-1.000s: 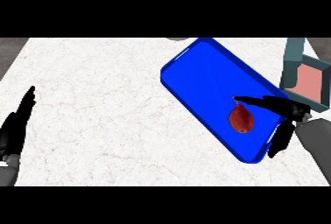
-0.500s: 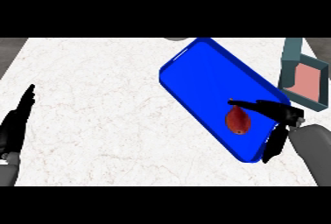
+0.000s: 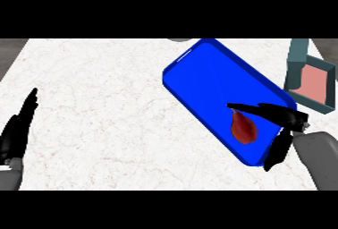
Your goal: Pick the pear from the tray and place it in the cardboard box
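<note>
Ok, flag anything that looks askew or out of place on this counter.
Only the blue tray: it lies diagonally across the counter, with the pear near its lower end. Nothing looks spilled or damaged.

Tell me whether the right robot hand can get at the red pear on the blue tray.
Probably yes: the right robot hand is open beside the red pear on the blue tray, nothing between them.
</note>
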`<action>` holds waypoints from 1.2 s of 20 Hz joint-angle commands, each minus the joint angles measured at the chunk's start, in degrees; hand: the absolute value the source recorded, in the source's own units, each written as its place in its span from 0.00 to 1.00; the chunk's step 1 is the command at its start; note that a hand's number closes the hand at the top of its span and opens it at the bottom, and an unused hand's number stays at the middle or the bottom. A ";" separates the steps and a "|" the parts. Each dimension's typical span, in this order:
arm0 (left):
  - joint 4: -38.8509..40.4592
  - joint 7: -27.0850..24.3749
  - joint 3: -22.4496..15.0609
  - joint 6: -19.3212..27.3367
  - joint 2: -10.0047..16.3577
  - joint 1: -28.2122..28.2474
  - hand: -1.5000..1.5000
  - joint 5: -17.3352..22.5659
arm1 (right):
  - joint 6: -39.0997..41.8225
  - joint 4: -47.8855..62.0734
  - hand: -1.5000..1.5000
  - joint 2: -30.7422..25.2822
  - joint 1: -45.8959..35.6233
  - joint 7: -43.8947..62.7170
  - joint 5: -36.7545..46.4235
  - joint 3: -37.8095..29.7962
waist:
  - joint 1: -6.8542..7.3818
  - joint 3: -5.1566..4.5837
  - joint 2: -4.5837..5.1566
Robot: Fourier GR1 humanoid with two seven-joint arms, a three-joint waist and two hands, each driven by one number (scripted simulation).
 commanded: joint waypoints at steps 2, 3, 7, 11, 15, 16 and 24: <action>3.23 -4.43 3.24 -2.45 0.69 0.83 0.50 0.03 | 7.05 -4.69 0.00 -1.30 -0.79 4.78 -1.88 -2.45 | -0.10 -0.03 -0.01; -2.53 -0.10 2.02 -1.11 -0.65 1.97 0.50 -1.07 | 3.66 -6.34 0.00 2.25 1.53 7.30 0.92 0.24 | 0.03 -0.01 -0.05; 1.41 -0.32 3.28 -2.24 -0.08 -1.40 0.50 -1.70 | 2.69 -5.70 0.00 2.76 4.38 7.19 4.77 2.87 | -0.08 0.00 0.01; -0.69 1.64 2.70 -2.14 -1.95 -2.22 0.50 -3.20 | 2.83 0.90 0.00 6.10 -1.55 9.71 6.52 2.35 | 0.22 0.01 0.08; -1.21 1.18 2.51 -0.83 -4.23 -0.41 0.50 -5.04 | -5.74 2.69 1.00 6.77 0.14 3.88 12.63 4.04 | 0.28 0.02 0.10; 0.38 -0.28 3.05 -2.13 -3.19 -1.45 0.50 -3.94 | -10.05 -2.88 1.00 5.17 4.67 1.12 13.76 4.57 | -0.06 0.02 0.08; -1.92 2.07 4.18 -3.14 -2.87 -1.66 0.50 -5.05 | -19.11 4.80 1.00 6.10 -2.08 -1.05 19.79 1.56 | 0.27 0.02 0.06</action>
